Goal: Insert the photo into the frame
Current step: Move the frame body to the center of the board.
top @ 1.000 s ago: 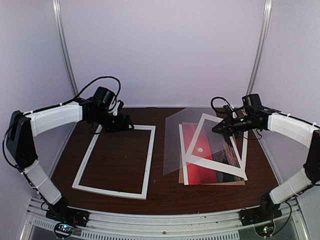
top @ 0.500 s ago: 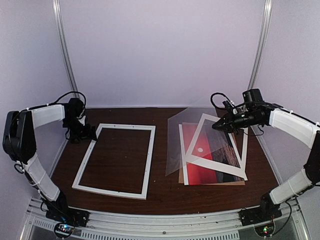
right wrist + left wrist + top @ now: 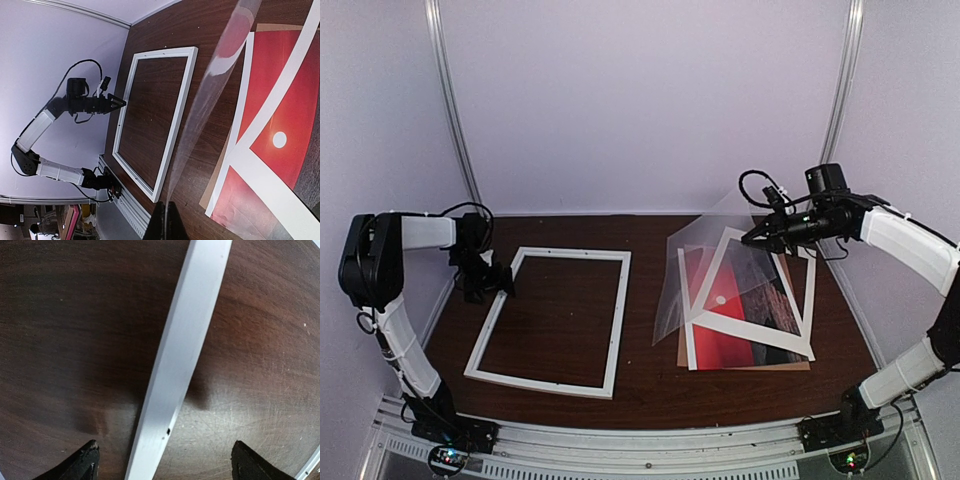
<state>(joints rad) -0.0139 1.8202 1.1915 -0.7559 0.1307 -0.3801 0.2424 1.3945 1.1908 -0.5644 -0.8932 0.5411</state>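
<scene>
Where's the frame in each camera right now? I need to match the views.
Top external: frame lies flat, left of centre.
Left wrist: mainly one white side of the frame shows, running diagonally top to bottom between the open jaws of the left gripper.
Right wrist: the whole frame shows, just left of centre.
Shared landmark: the left gripper at the frame's left side, near its far end.

The left arm (image 3: 420, 232) and right arm (image 3: 902, 236) share white shells between black joints, thin black cables (image 3: 758, 173) looping at the wrists, black pointed gripper fingers (image 3: 85, 464), and black bases (image 3: 455, 432) carrying small green lights (image 3: 446, 459).
</scene>
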